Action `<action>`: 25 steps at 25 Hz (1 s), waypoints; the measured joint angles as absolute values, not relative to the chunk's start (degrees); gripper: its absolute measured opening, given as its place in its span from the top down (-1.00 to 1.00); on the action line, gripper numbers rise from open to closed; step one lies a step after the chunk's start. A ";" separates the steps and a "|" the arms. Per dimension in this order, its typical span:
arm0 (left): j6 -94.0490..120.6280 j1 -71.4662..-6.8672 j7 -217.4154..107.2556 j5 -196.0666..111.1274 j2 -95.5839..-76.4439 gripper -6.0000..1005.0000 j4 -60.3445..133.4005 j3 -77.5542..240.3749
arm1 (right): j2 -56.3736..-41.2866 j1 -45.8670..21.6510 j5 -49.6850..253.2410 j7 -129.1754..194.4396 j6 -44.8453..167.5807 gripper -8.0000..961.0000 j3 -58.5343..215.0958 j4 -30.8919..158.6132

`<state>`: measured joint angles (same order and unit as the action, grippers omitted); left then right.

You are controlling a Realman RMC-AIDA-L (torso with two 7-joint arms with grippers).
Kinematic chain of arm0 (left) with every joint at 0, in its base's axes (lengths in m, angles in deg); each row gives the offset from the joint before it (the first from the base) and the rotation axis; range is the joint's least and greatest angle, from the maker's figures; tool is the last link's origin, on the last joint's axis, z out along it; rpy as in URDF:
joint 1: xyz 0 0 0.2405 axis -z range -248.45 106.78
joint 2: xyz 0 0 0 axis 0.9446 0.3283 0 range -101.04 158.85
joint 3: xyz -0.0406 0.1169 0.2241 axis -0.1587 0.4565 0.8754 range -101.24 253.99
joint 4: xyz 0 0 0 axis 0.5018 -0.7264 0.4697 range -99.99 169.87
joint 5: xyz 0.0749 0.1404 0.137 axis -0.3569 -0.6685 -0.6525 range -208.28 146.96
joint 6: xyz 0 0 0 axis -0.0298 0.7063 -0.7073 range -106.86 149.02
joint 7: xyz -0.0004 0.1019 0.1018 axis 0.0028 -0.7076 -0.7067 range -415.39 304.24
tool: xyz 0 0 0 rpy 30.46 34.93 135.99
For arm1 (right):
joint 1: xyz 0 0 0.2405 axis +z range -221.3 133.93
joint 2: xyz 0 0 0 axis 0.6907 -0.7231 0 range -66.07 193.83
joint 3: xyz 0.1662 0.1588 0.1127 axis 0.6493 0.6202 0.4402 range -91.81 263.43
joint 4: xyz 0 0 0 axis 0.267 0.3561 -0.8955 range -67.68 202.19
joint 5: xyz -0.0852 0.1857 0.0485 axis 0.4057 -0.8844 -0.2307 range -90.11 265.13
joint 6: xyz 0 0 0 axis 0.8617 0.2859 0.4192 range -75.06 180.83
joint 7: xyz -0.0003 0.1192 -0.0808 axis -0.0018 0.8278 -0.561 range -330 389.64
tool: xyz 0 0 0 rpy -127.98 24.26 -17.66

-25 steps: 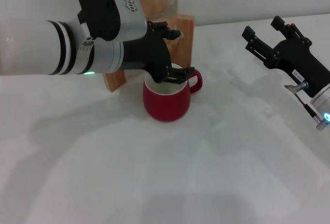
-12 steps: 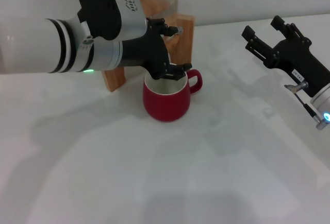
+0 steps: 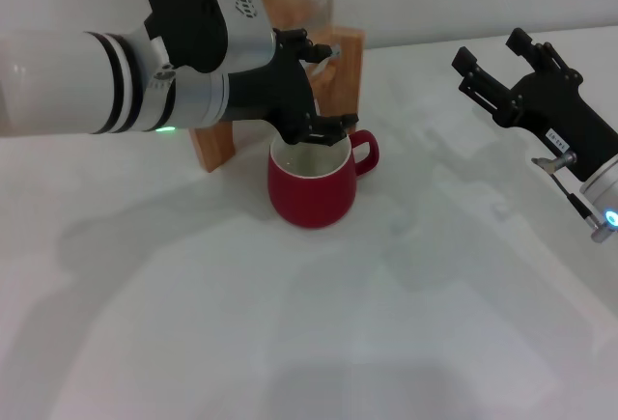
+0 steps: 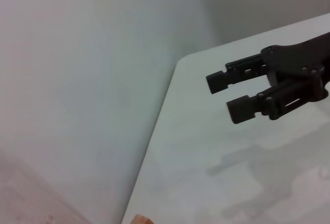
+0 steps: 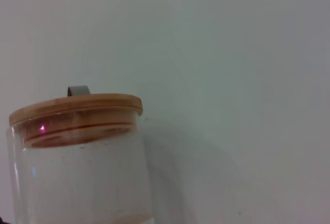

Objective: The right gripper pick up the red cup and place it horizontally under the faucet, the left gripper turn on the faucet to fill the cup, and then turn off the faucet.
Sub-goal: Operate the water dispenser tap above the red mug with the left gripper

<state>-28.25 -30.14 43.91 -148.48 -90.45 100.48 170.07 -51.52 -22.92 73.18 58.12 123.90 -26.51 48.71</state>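
The red cup [image 3: 311,188] stands upright on the white table, its handle toward the right, directly below the faucet [image 3: 329,54]. Only a chrome bit of the faucet's lever shows past the black claw. My left gripper [image 3: 323,87] is at the faucet, open. One of its fingers is up by the lever, the other just over the cup's rim. My right gripper [image 3: 492,50] hovers at the right, well clear of the cup, open and holding nothing. It also appears in the left wrist view, right gripper [image 4: 227,96], with its fingers apart.
The wooden stand [image 3: 346,65] carries the glass jar [image 5: 77,152], whose wooden lid [image 5: 76,105] shows at the lower left of the right wrist view. A pale wall runs behind the stand. The table [image 3: 386,343] stretches white in front of the cup.
The left gripper has shifted slightly up and back at the faucet, its upper finger rising beside the lever. The cup and the right arm have not moved.
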 joint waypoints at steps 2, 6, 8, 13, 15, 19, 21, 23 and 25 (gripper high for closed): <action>-27.69 -30.13 43.89 -148.48 -90.45 -0.67 100.21 170.14 | -51.52 -22.93 73.18 58.11 123.90 -0.82 -26.51 48.71; -26.98 -29.80 43.70 -148.47 -90.45 -0.67 99.57 170.42 | -51.52 -22.94 73.18 58.11 123.90 -0.82 -26.51 48.74; -26.91 -29.57 43.63 -148.45 -90.45 -0.67 99.21 170.45 | -51.52 -22.95 73.19 58.11 123.90 -0.82 -26.51 48.75; -26.89 -29.51 43.33 -148.43 -90.49 -0.67 99.08 170.48 | -51.52 -22.95 73.18 58.11 123.90 -0.82 -26.51 48.83; -26.89 -29.51 43.29 -148.43 -90.50 -0.67 99.07 170.57 | -51.52 -22.95 73.18 58.12 123.90 -0.82 -26.51 48.85; -26.85 -29.53 43.24 -148.41 -90.53 -0.67 99.12 171.11 | -51.52 -22.95 73.18 58.12 123.90 -0.82 -26.48 48.88; -26.85 -29.53 43.23 -148.38 -90.59 -0.67 99.22 171.25 | -51.52 -22.95 73.18 58.10 123.90 -0.82 -26.44 48.89; -26.85 -29.60 43.23 -148.30 -90.61 -0.67 99.45 171.25 | -51.52 -22.95 73.18 58.08 123.90 -0.82 -26.43 48.89; -26.84 -29.77 43.22 -148.06 -90.62 -0.67 99.84 171.29 | -51.52 -22.95 73.18 58.07 123.90 -0.82 -26.42 48.89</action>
